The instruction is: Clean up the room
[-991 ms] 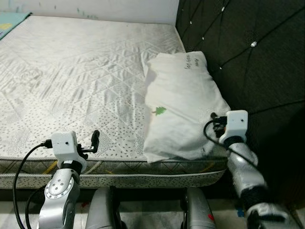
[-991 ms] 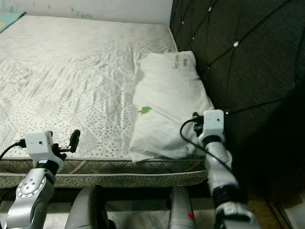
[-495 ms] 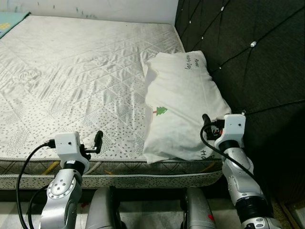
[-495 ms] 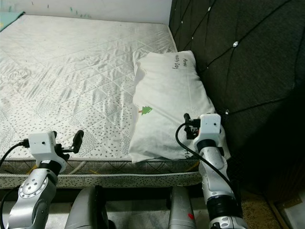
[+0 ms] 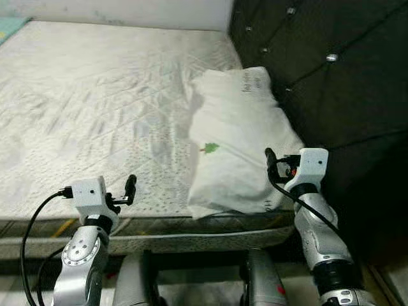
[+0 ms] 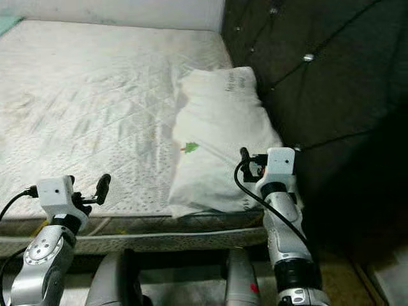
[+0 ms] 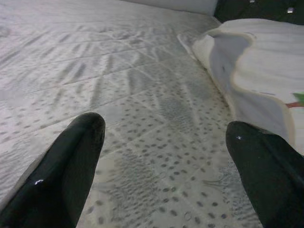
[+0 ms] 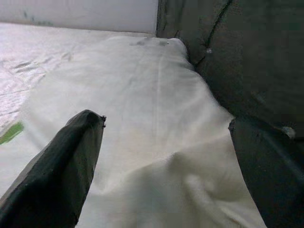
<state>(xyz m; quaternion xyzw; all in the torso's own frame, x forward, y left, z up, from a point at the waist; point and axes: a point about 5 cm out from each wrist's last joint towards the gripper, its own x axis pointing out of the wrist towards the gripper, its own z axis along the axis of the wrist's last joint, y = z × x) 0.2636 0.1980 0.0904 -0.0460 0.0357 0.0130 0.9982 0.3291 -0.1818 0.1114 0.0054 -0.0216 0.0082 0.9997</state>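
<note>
A white pillow (image 5: 239, 137) with a small green tree print (image 5: 210, 148) lies on the bare quilted mattress (image 5: 95, 102), along the dark tufted headboard (image 5: 331, 76). My right gripper (image 5: 270, 159) hovers at the pillow's near end, open, nothing between its fingers (image 8: 61, 166); the pillow (image 8: 156, 114) stretches away ahead of it. My left gripper (image 5: 131, 187) is held low over the mattress's front edge, to the left of the pillow, open and empty. In the left wrist view the pillow's edge (image 7: 251, 71) lies off to one side of the spotted mattress (image 7: 156, 123).
A pale wall (image 5: 127, 9) runs behind the bed. The mattress's front edge (image 5: 159, 226) is just before my legs (image 5: 137, 280). The headboard closes off the right side. A strip of floor (image 5: 389, 287) shows at the lower right.
The whole picture has shifted and blurred, so the camera moved. My right gripper has crept a little left along the pillow's near end. The left arm holds about the same place.
</note>
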